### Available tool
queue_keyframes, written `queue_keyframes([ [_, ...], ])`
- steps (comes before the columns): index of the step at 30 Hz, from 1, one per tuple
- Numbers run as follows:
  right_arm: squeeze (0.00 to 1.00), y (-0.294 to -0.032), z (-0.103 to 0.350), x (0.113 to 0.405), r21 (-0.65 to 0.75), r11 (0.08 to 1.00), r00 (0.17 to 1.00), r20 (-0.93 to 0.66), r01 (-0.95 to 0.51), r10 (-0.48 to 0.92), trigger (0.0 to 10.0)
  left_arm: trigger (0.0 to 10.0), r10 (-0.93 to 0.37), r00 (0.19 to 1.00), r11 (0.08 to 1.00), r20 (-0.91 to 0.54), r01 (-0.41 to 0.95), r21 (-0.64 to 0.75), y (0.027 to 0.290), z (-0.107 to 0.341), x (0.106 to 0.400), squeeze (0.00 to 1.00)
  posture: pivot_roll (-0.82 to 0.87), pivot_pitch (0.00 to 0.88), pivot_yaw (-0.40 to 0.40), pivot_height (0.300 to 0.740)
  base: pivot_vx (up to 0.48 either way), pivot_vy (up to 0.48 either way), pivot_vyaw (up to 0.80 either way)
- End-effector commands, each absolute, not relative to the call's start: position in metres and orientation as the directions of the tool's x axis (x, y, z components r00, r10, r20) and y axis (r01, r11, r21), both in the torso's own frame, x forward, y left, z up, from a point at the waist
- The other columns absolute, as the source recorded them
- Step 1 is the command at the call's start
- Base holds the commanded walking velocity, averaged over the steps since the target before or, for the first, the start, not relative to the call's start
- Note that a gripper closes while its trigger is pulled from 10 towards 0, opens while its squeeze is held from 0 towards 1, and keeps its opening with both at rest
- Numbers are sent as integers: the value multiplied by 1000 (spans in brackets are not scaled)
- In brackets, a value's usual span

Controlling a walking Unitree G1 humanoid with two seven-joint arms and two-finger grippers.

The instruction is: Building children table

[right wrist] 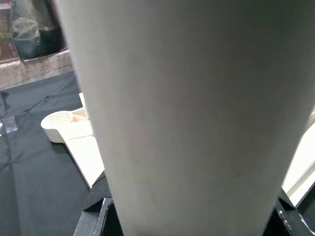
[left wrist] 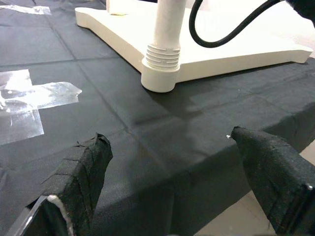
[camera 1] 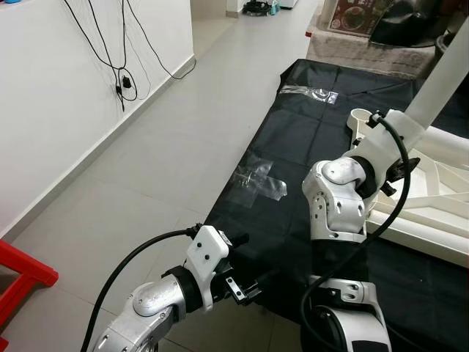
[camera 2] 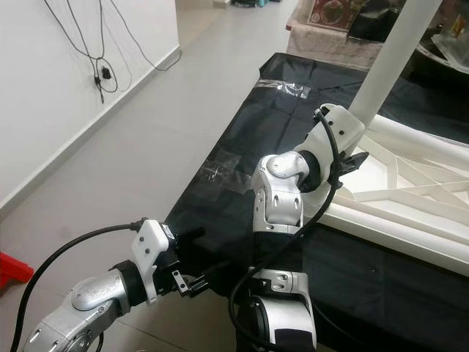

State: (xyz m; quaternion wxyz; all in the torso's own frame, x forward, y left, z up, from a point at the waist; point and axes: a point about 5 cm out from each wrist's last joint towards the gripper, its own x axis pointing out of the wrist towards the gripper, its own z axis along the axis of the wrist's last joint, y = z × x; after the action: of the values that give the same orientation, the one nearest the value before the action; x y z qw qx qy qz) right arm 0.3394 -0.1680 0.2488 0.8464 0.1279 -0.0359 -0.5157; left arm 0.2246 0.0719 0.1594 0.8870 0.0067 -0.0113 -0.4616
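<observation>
The right pincer (camera 2: 352, 163) gripped a white table leg (camera 2: 392, 55) tilted in the air beside the upturned white tabletop (camera 2: 410, 220) on black cloth (camera 1: 293, 132); the left pincer (left wrist: 172, 172) hovered open nearby.

The white table leg (camera 1: 447, 70) runs out past the picture's top edge, and the right arm covers the leg's free lower end beside the white tabletop (camera 1: 440, 198), itself cut off at the right edge. The right tool's fingers (right wrist: 96, 201) are mostly hidden behind the blurred leg

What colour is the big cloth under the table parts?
Black. The cloth shows best in the left eye view, with clear tape patches on it.
</observation>
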Motion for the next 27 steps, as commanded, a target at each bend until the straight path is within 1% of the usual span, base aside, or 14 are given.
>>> queue_keyframes([
  [1,0,-152,189,332,254,389,463,-428,886,-776,10000,10000,-820,572,572,4,820,33,72,157,223,0,127,186,-1,740,0,0,0],
  [7,0,-150,189,333,251,418,486,-403,873,-775,10000,10000,-820,573,572,5,819,33,72,157,222,0,126,189,0,740,0,0,0],
  [8,39,-149,190,333,250,431,498,-386,867,-777,10000,10000,-820,573,573,5,819,33,72,157,223,0,128,193,0,740,0,0,0],
  [9,39,-149,190,333,250,431,498,-386,867,-777,10000,10000,-820,573,573,5,819,33,72,157,223,0,128,193,0,740,0,0,0],
  [10,1000,-148,191,334,253,443,509,-380,860,-772,10000,10000,-819,574,573,4,819,33,73,157,223,0,130,193,0,740,0,0,0],
  [18,1000,-146,198,335,266,475,542,-322,839,-776,10000,10000,-818,575,575,2,817,34,74,157,223,0,129,192,1,740,0,0,0],
  [19,416,-145,201,335,268,481,547,-301,835,-781,10000,10000,-817,576,576,1,817,34,74,157,223,0,127,192,3,740,0,0,0],
  [20,416,-145,201,335,268,481,547,-301,835,-781,10000,10000,-817,576,576,1,817,34,74,157,223,0,127,192,3,740,0,0,0],
  [21,0,-144,203,335,275,490,557,-289,827,-778,10000,10000,-817,576,576,0,817,34,74,157,223,0,126,189,3,740,0,0,0],
  [23,0,-143,205,335,275,506,570,-268,818,-776,10000,10000,-817,577,576,0,817,34,75,157,223,0,126,190,1,740,0,0,0],
  [24,0,-140,206,335,279,532,596,-256,800,-761,10000,10000,-817,577,576,0,816,35,75,156,224,0,125,189,4,740,0,0,0],
  [27,0,-138,206,335,277,553,614,-248,786,-749,10000,10000,-817,577,577,0,816,35,75,156,224,0,125,189,3,740,0,0,0],
])
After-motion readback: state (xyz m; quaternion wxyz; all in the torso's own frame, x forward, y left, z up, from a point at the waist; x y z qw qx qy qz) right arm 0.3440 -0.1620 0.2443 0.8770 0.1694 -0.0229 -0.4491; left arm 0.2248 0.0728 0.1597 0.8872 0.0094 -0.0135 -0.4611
